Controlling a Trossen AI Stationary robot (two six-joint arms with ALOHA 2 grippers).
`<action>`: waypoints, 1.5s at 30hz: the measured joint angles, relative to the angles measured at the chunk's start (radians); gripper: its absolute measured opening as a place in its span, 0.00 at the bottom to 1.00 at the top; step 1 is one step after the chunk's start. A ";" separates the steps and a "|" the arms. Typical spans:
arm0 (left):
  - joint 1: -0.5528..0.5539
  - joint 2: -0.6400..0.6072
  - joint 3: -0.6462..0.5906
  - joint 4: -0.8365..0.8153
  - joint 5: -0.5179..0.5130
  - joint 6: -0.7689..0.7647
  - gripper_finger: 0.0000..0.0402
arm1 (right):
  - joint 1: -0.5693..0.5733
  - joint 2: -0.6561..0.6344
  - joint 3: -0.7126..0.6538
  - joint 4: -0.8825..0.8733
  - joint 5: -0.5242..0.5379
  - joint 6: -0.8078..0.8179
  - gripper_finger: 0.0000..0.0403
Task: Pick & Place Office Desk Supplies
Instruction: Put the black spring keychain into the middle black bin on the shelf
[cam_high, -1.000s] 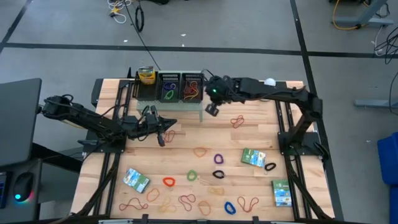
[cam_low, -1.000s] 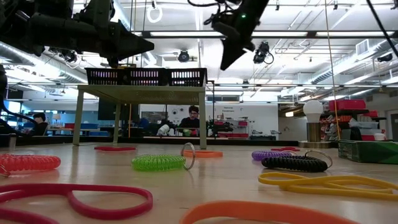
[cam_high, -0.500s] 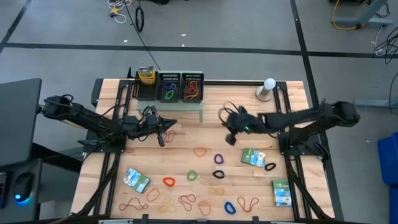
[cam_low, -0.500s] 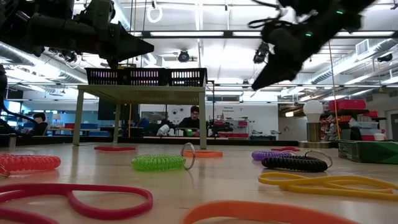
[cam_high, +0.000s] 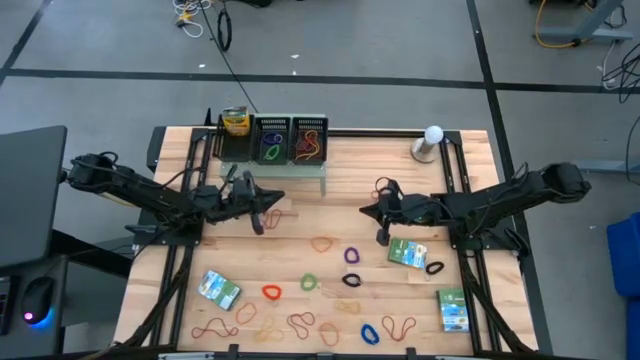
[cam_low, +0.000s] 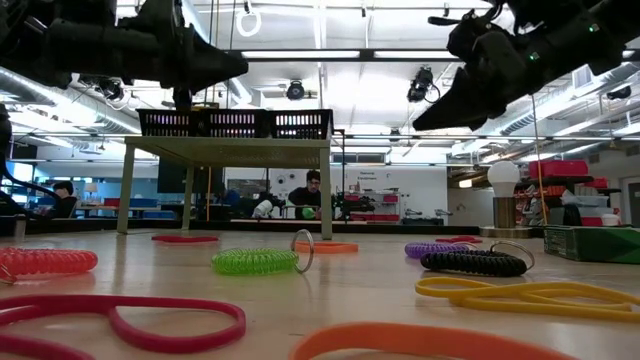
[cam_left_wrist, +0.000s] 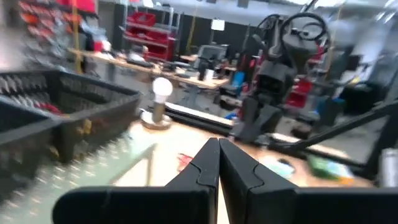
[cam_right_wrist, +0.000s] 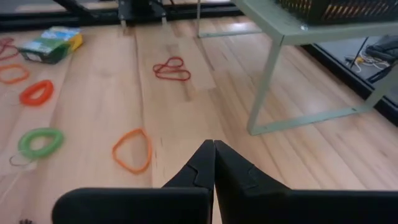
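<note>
Two grippers, both pressed together and both empty.

Right gripper (cam_high: 383, 236): hangs above the middle of the table (cam_high: 470, 165), just beside the nearest green-white-blue packet (cam_high: 408, 253). Its wrist view shows the fingers (cam_right_wrist: 205, 163) closed tip to tip, aimed down at bare wood with an orange band (cam_right_wrist: 132, 150) close ahead, a green coiled band (cam_right_wrist: 38, 142) farther off to one side and a red band (cam_right_wrist: 172, 69) beyond.

Left gripper (cam_high: 258, 224): waits over the left half of the table, in front of the pale-green shelf (cam_high: 325, 172). Jaws together, nothing held.

Supplies, location: loose bands lie scattered over the near half of the table, among them a purple band (cam_high: 351, 257), a black band (cam_high: 351, 280), a red coiled band (cam_high: 271, 292) and a blue band (cam_high: 369, 333). A second packet (cam_high: 218, 289) lies near the left front, a third packet (cam_high: 452, 309) near the right front. Some bands already sit in the black mesh trays (cam_high: 290, 140) on the shelf.

Step in hand, as judged: the right arm is between picks, drawn back from the trays and coming to rest with no grasp begun.

Next move calls for: sending the left arm to one target, probably the green coiled band at the middle; parting the jaws before descent; lowering until the tips straddle the item flat on the wood; closing; then carrying it to a tray.
</note>
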 joint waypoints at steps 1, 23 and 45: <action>0.001 0.001 0.000 0.017 0.011 -0.017 0.02 | 0.000 0.000 0.000 0.009 0.000 0.000 0.02; -0.062 0.191 0.429 -0.527 0.209 -0.138 0.02 | -0.003 0.001 0.000 0.031 -0.003 -0.087 0.02; -0.276 0.781 0.850 -1.190 0.262 -0.439 0.36 | -0.003 0.002 0.000 0.023 -0.001 -0.085 0.02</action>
